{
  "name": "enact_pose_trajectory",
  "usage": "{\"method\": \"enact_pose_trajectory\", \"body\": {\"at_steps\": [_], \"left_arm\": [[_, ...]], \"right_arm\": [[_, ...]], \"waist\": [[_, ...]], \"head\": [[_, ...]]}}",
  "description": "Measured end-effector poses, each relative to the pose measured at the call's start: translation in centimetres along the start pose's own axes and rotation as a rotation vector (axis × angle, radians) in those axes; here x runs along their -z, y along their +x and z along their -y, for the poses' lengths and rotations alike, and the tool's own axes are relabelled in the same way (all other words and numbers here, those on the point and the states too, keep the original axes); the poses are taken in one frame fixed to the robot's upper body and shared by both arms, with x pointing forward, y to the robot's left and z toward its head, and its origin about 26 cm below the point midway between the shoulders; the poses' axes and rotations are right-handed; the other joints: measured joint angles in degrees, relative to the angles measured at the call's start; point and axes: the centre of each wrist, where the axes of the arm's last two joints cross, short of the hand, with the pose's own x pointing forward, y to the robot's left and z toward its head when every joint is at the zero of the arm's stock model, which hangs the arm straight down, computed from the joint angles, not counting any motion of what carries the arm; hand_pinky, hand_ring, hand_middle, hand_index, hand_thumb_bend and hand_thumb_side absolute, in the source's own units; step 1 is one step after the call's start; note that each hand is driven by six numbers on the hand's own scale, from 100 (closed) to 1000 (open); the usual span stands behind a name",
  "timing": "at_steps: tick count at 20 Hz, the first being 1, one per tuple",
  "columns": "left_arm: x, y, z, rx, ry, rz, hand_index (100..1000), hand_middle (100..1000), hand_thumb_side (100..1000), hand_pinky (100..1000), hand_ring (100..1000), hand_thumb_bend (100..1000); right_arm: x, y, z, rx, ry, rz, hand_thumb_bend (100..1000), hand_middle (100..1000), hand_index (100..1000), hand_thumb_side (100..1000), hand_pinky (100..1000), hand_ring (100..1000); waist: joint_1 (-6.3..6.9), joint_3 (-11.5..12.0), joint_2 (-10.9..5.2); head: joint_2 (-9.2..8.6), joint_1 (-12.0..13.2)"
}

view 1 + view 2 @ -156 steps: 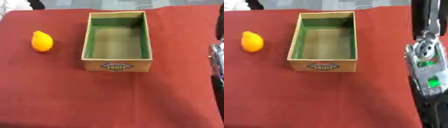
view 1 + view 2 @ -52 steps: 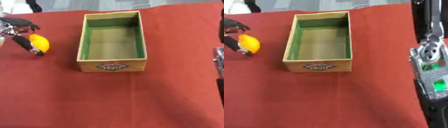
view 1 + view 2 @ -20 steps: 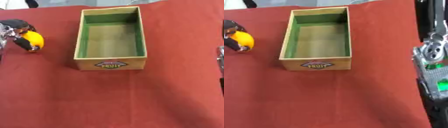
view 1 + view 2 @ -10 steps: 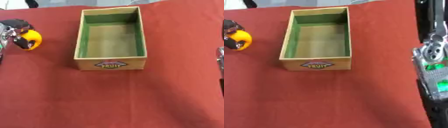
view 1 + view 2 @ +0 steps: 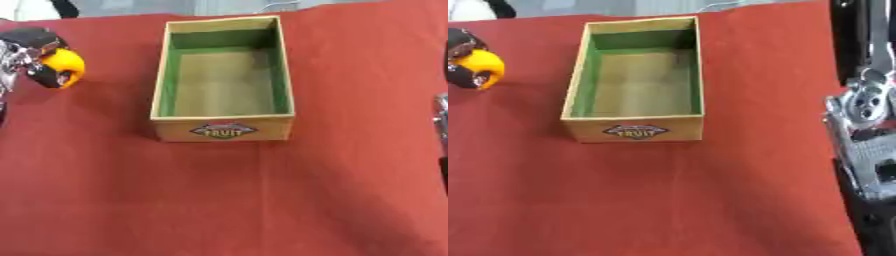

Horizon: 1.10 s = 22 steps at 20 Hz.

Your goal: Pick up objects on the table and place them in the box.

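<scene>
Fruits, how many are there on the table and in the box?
1. The only fruit, an orange-yellow one, is at the left edge of the red table, with the left hand curled round it. The box shows nothing inside.

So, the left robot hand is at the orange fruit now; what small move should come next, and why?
Probably a short lift, then a carry to the right toward the box. The left robot hand has its fingers curled round the orange fruit, which sits left of the box, and the box's green-lined inside shows nothing in it. The fruit must clear the box's near wall before it can go in.
</scene>
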Motion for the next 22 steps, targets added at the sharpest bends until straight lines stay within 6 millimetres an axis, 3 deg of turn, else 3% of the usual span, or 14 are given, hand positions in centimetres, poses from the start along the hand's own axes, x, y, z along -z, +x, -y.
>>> {"method": "enact_pose_trajectory", "body": {"at_steps": [9,16,17,18,22], "left_arm": [[-2.2,2.7,-6.8,0.029,0.241,0.132,683,512,152,297,470,100],[-4.0,9.2,-10.5,0.071,0.388,0.336,676,501,163,268,445,100],[-4.3,10.2,-10.8,0.071,0.400,0.366,675,497,247,266,444,100],[-4.5,11.1,-11.1,0.072,0.412,0.395,674,490,165,265,443,100],[-5.4,14.4,-11.8,0.073,0.444,0.499,663,474,170,246,430,100]], "right_arm": [[-0.2,-0.1,-0.2,0.009,-0.002,-0.010,100,537,828,1000,802,731],[-0.3,-0.1,-0.4,0.023,-0.007,-0.011,100,538,827,1000,801,730],[-0.3,-0.1,-0.4,0.024,-0.006,-0.011,100,538,827,1000,801,730],[-0.3,-0.1,-0.4,0.024,-0.006,-0.010,100,538,827,1000,801,730],[-0.4,-0.1,-0.6,0.032,-0.007,-0.010,100,538,827,1000,801,730]], "waist": [[-0.18,0.56,-1.56],[-0.29,0.29,-2.21],[-0.29,0.24,-2.26],[-0.29,0.20,-2.30],[-0.26,-0.05,-2.35]], "head": [[1.62,-1.90],[2.32,-2.22],[2.32,-2.16],[2.32,-2.12],[2.31,-1.83]]}}
